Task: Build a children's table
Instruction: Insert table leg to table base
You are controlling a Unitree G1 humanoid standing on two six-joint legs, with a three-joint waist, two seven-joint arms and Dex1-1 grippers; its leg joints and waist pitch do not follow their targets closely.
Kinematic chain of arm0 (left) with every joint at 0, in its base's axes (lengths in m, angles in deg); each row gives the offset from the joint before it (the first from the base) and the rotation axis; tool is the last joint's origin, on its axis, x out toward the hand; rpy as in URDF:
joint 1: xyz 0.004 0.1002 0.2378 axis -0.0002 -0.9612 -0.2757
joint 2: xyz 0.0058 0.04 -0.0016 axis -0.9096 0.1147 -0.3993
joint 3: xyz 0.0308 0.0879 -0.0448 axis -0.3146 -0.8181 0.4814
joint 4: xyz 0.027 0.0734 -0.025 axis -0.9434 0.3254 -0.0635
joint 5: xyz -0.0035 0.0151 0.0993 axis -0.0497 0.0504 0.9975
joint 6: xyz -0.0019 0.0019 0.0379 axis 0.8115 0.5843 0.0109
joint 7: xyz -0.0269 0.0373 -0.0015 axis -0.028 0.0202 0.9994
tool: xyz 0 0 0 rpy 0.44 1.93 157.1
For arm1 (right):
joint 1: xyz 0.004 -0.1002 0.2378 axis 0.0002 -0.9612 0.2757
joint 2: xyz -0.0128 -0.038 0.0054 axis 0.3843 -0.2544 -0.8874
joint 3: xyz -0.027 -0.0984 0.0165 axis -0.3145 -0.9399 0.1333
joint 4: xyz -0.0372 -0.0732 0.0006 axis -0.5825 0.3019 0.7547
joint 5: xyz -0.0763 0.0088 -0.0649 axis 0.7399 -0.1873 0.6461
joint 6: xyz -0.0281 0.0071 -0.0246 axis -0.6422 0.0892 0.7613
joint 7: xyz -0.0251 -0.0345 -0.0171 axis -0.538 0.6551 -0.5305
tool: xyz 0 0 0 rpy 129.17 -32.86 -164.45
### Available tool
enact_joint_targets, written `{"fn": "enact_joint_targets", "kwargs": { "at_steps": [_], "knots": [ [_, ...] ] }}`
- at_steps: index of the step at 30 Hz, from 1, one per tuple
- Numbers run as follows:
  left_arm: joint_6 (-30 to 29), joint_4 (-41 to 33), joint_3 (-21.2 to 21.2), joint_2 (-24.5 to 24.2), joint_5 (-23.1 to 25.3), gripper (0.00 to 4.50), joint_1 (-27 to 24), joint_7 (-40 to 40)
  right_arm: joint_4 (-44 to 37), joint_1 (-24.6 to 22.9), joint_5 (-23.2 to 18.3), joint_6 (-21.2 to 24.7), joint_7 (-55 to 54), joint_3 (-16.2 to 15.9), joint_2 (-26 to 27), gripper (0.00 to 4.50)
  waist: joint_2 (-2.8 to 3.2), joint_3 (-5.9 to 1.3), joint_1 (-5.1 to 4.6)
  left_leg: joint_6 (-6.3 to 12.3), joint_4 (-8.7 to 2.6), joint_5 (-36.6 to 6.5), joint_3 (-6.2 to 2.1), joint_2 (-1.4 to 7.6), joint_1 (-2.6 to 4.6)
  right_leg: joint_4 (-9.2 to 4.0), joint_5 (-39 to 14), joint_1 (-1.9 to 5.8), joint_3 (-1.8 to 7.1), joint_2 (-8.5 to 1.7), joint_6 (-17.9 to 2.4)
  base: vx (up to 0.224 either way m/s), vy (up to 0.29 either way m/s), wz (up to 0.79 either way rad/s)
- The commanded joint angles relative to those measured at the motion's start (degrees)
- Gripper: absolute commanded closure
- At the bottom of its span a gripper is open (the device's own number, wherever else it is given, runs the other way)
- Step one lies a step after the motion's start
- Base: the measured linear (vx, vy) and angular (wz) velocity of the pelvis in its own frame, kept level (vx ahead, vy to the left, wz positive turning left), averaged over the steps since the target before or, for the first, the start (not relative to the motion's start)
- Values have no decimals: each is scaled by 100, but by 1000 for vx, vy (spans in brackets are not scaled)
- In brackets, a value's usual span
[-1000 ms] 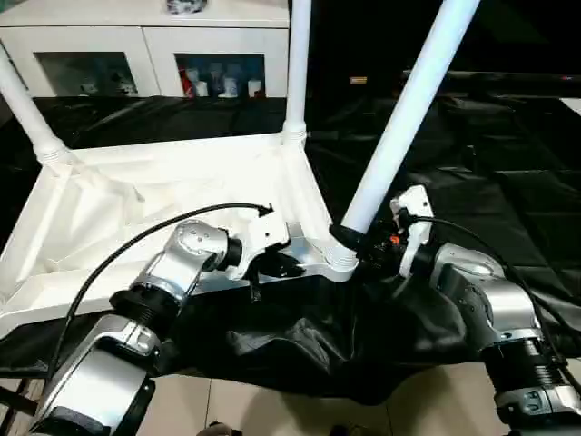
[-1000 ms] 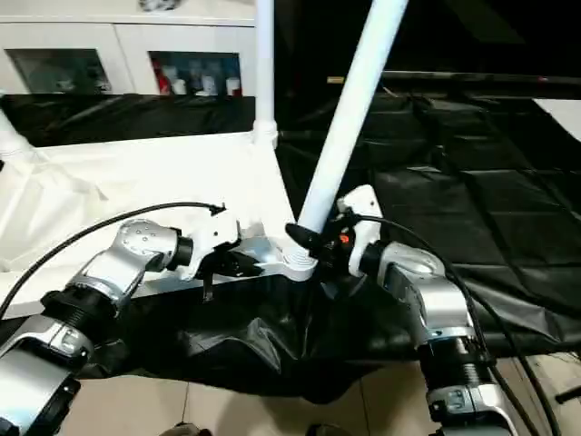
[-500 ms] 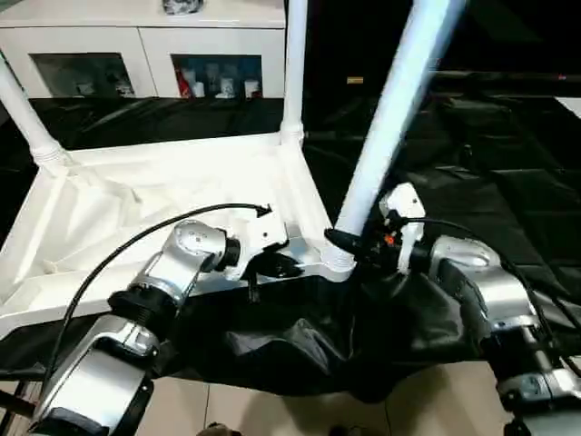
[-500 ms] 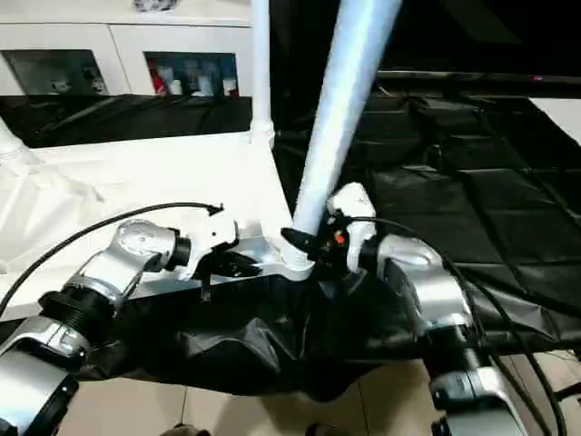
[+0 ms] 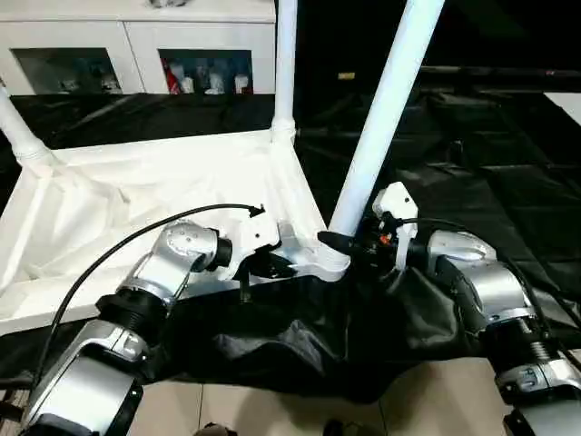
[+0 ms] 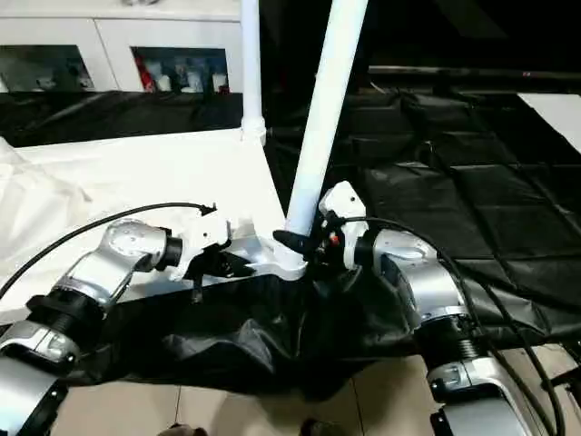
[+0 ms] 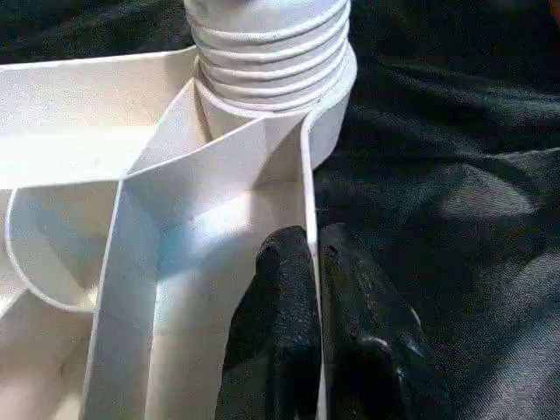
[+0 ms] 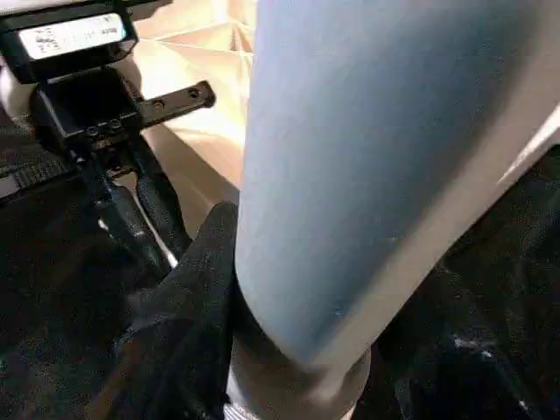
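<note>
Left tool [image 7: 308, 262]: two black fingers pressed together, pinching the thin near rim wall of the children's table top [image 5: 136, 209] just beside the near corner socket [image 5: 332, 261], at centre of the left eye view.

Right tool [image 5: 349, 243]: black fingers half spread around the base of the near leg [image 5: 386, 109], gripping it just above the socket, right of centre in the left eye view. One finger [image 8: 188, 297] lies against the tube's side in the right wrist view.

Children's table top: white plastic, upside down with ribbed underside facing up, occupying the left half of the head views; it rests on a black sheet [image 5: 472, 182].

Legs: the near leg rises from the near corner socket, leaning toward the upper right. A second leg [image 5: 285, 64] stands upright in the far corner socket at upper centre. A third leg [image 5: 18, 132] slants at the upper left edge.

Background: white cabinets [image 5: 136, 45] with glass doors along the top left of the frame. Tiled floor [image 5: 272, 409] along the bottom edge.
</note>
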Motion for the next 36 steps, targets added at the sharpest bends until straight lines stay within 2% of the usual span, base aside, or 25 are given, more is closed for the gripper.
{"fn": "enact_joint_targets", "kwargs": {
  "at_steps": [1, 5, 6, 7, 9, 11, 13, 14, 17, 18, 20, 24, 28, 31, 32, 34, 36],
  "knots": [
    [93, -459, -116, 140, -102, 450, 123, -172, 251, -164, 423, 266, 254, -800, 218, 262, -44, -211, 1, 273, -446, -2177, -146, 160, 39, -527, -3472, 177, 245, -352, -535, 0, 0, 0],
    [-2, -479, -49, 161, -74, 450, 120, -30, 181, -76, -107, 724, 9, -234, 414, 262, -65, -231, 19, 263, -432, -2090, -123, 141, 112, -572, -3659, 157, 255, -356, -529, 0, 0, 0],
    [-11, -479, -42, 161, -68, 450, 119, -16, 175, -68, -172, 774, -16, -164, 430, 262, -60, -222, 23, 253, -441, -2082, -126, 146, 109, -580, -3688, 158, 253, -352, -522, 0, 0, 0],
    [-30, -484, -12, 142, -56, 450, 90, 24, 148, -56, -491, 1006, -142, 187, 457, 262, -66, -243, 32, 243, -442, -2065, -127, 153, 118, -578, -3660, 166, 251, -352, -530, 0, 0, 0],
    [-60, -521, 4, 120, -60, 450, 47, 34, 142, -76, -665, 1108, -207, 410, 436, 262, -54, -232, 33, 198, -458, -2096, -139, 168, 110, -570, -3613, 164, 244, -349, -552, 0, 0, 0],
    [-75, -576, 2, 97, -60, 450, -17, 44, 115, -134, -818, 1181, -267, 637, 379, 262, -58, -267, 41, 162, -454, -2103, -143, 183, 120, -560, -3552, 178, 250, -367, -584, 0, 0, 0],
    [-95, -621, 4, 84, -59, 450, -67, 51, 47, -180, -946, 1296, -346, 825, 360, 262, -50, -272, 49, 163, -461, -2052, -138, 194, 112, -541, -3374, 178, 266, -359, -659, 0, 0, 0],
    [-102, -631, 6, 82, -57, 450, -84, 56, 2, -200, -1013, 1347, -386, 908, 356, 262, -65, -299, 55, 157, -461, -1929, -132, 198, 80, -488, -3097, 209, 281, -360, -749, 0, 0, 0],
    [-99, -640, -12, 84, -29, 450, -146, 83, -143, -278, -1217, 1558, -516, 1220, 345, 262, -50, -316, 73, 190, -454, -1713, -103, 206, 73, -436, -2660, 216, 312, -357, -918, 0, 0, 0],
    [-98, -648, -23, 83, -21, 450, -167, 95, -175, -313, -1230, 1591, -538, 1280, 337, 262, -48, -330, 96, 201, -441, -1636, -81, 209, 92, -421, -2473, 208, 327, -355, -989, 0, 0, 0],
    [-110, -663, -34, 79, -14, 450, -181, 105, -205, -354, -1202, 1598, -539, 1278, 316, 262, -54, -340, 113, 229, -429, -1510, -58, 199, 83, -379, -2245, 221, 337, -343, -1078, 0, 0, 0],
    [-161, -721, -48, 67, 13, 450, -208, 108, -425, -441, -1052, 1559, -451, 1026, 205, 262, -55, -342, 148, 247, -416, -1376, -41, 195, 69, -350, -2173, 237, 347, -344, -1090, 0, 0, 0],
    [-151, -737, -77, 53, 63, 450, -199, 92, -728, -271, -673, 1421, -378, 566, 111, 262, -60, -342, 178, 222, -412, -1338, -44, 185, 54, -350, -2327, 242, 344, -343, -967, 0, 0, 0],
    [-149, -737, -87, 53, 76, 450, -197, 85, -791, -197, -592, 1414, -375, 455, 116, 262, -82, -343, 182, 215, -406, -1384, -51, 173, 48, -374, -2577, 243, 342, -356, -870, 0, 0, 0],
    [-145, -738, -104, 52, 89, 450, -201, 79, -862, -90, -490, 1436, -380, 311, 136, 262, -82, -342, 183, 213, -408, -1389, -55, 177, 48, -376, -2612, 240, 340, -355, -857, 0, 0, 0],
    [-149, -745, -114, 52, 93, 450, -205, 78, -893, -42, -425, 1425, -360, 218, 132, 262, -94, -335, 158, 189, -412, -1394, -70, 174, 20, -362, -2672, 239, 335, -342, -789, 0, 0, 0],
    [-162, -757, -130, 52, 99, 450, -213, 75, -939, 33, -335, 1481, -258, 8, 105, 262, -82, -338, 165, 181, -400, -1428, -59, 173, 56, -382, -2747, 212, 344, -345, -762, 0, 0, 0]
  ]
}}
